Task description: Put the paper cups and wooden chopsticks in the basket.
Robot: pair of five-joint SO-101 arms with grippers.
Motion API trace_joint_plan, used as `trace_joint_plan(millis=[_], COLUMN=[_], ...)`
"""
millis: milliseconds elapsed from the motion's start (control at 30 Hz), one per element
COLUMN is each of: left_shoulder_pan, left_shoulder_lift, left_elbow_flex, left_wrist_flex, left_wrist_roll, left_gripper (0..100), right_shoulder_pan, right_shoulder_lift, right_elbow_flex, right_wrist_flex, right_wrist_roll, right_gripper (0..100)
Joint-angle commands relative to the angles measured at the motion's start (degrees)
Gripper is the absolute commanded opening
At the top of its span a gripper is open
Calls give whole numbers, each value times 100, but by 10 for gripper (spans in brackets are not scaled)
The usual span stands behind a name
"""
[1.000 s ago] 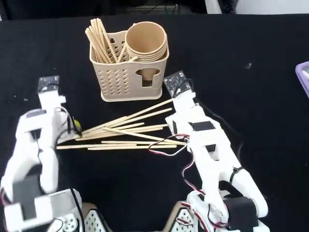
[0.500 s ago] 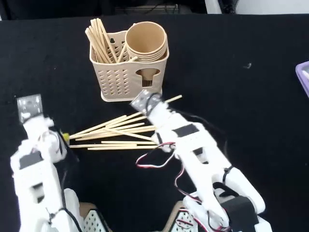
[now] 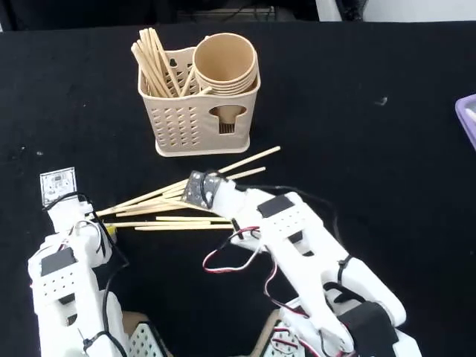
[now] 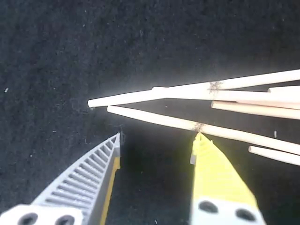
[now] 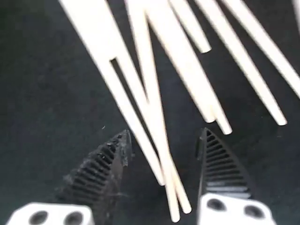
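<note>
A beige slotted basket point(image 3: 195, 123) stands at the back of the black table, with stacked paper cups point(image 3: 225, 63) and several wooden chopsticks point(image 3: 152, 59) upright in it. More loose chopsticks point(image 3: 175, 220) lie fanned out in front of it. My right gripper point(image 5: 165, 136) is open low over the pile, with a few chopsticks point(image 5: 150, 117) lying between its black fingers. My left gripper point(image 4: 158, 137) is open just short of the chopstick tips point(image 4: 140, 97), its yellow finger point(image 4: 218, 178) touching one stick. In the high view, the right arm's wrist point(image 3: 199, 190) covers the middle of the pile.
A purple object point(image 3: 467, 111) pokes in at the table's right edge. Bare black cloth point(image 3: 372, 149) stretches to the right of the basket and pile. Both arm bases stand at the front edge.
The right arm swung left from the pile's right end to its middle, nudging some sticks. The left arm drew back toward the front edge, staying close to the sticks' left ends.
</note>
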Motion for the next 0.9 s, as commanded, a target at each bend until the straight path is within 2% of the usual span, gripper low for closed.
trace_joint_plan(millis=[0, 300, 500, 700, 867], left_shoulder_pan=[-66, -75, -75, -66, -57], left_shoulder_lift=[-62, -62, -62, -62, -62], left_elbow_flex=[-40, -31, -31, -31, -31], left_wrist_flex=[-70, -62, -62, -62, -62], left_wrist_roll=[26, 26, 26, 26, 26], left_gripper=[245, 245, 245, 245, 245], right_shoulder_pan=[-79, -70, -70, -70, -62], right_shoulder_lift=[4, 681, 716, 602, -295], right_elbow_flex=[-13, -101, -268, -295, -242], right_wrist_flex=[132, 211, 264, 633, 1407], right_wrist_roll=[141, 484, 484, 484, 484], right_gripper=[226, 217, 6, 11, 11])
